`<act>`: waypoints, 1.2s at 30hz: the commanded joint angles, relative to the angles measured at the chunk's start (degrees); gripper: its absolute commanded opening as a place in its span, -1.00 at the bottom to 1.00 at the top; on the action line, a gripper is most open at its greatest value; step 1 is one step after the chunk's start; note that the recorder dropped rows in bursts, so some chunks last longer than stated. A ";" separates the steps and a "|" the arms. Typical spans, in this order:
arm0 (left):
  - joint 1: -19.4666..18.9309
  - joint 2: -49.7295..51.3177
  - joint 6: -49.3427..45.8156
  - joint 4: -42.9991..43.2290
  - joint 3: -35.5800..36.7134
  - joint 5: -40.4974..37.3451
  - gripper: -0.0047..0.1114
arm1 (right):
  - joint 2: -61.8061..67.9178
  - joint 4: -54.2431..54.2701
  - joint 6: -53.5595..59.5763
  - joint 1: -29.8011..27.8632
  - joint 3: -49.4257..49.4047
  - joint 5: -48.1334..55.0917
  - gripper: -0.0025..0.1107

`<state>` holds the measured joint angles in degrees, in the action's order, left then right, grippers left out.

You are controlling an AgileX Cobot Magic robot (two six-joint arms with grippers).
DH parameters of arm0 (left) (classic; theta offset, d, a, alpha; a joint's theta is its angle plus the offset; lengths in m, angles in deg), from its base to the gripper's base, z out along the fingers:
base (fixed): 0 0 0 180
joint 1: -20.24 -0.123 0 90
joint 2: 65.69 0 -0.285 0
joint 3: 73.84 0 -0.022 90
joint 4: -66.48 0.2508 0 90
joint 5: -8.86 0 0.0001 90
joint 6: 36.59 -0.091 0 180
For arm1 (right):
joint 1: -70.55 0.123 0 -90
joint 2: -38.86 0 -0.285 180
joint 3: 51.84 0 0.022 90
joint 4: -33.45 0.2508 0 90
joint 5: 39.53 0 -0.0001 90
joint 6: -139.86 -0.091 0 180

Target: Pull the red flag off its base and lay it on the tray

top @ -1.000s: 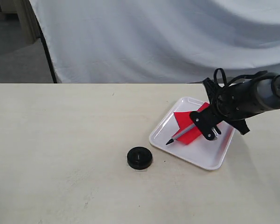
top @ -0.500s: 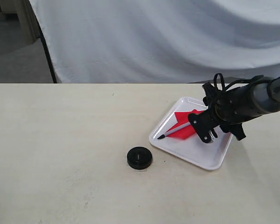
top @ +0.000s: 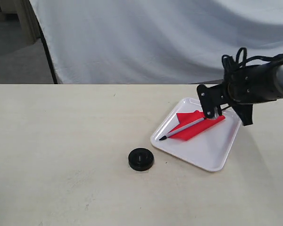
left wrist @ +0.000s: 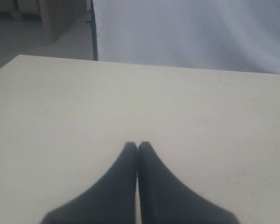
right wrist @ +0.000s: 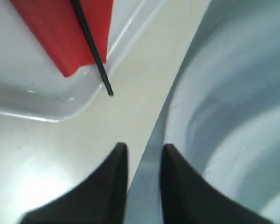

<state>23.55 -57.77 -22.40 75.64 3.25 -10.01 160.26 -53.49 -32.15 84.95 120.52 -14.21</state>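
In tray (top: 212,155) — red flag (top: 194,126) lying flat, cloth folded, black tip pointing 8 o'clock toward base (top: 141,159) on worktop (top: 61,141). Pole's other end hidden behind right end effector (right wrist: 143,148) — fingers parted, empty. Left end effector (left wrist: 137,144) clenched on nothing.

A robot test room, like a lab.

A big white sheet (top: 155,42) hangs behind a plain pale table (top: 61,188) and hides the room at 12 o'clock, with a thin black stand pole (top: 48,52) at its edge. A black robot arm (top: 259,84) with loose cables reaches in from 3 o'clock. Only three small things are set out: a white tray (top: 217,160) toward 3 o'clock, a red flag (top: 198,127) lying in it, and a black base (top: 141,159) near the middle. At 10 o'clock you can see bare grey floor (top: 14,61) and part of some pale furniture (top: 26,19).
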 commanded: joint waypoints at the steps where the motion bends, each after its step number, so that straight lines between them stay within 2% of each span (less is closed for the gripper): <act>1: 0.22 -0.13 -0.18 -0.01 0.13 0.06 -0.92 | -3.49 12.93 -5.86 -0.57 0.29 4.38 -0.96; 10: 0.22 -0.13 -0.18 -0.01 0.13 0.06 -0.92 | -12.54 54.25 -4.96 -7.02 0.29 12.54 -0.96; 14: 0.22 -0.13 -0.18 -0.01 0.13 0.06 -0.92 | -18.40 72.96 -2.20 -13.78 0.29 20.32 -0.96; 17: 0.22 -0.13 -0.18 -0.01 0.13 0.06 -0.92 | -24.72 82.78 0.32 -18.47 -1.59 23.60 -0.96; 19: 0.22 -0.13 -0.18 -0.01 0.13 0.06 -0.92 | -30.31 85.78 0.86 -20.63 -5.31 21.54 -0.96; 24: 0.22 -0.13 -0.18 -0.01 0.13 0.06 -0.92 | -48.00 85.25 -5.31 -22.97 -15.94 12.54 -0.96; 31: 0.22 -0.13 -0.18 -0.01 0.13 0.06 -0.92 | -72.97 84.33 -9.28 -22.85 -32.78 -2.62 -0.96; 35: 0.22 -0.13 -0.18 -0.01 0.13 0.06 -0.92 | -91.85 84.43 -14.14 -22.38 -47.43 -14.45 -0.96; 36: 0.22 -0.13 -0.18 -0.01 0.13 0.06 -0.92 | -96.72 84.43 -16.15 -20.35 -51.50 -18.87 -0.96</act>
<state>23.55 -57.77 -22.40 75.64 3.25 -10.01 69.70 31.26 -45.73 62.75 73.83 -27.10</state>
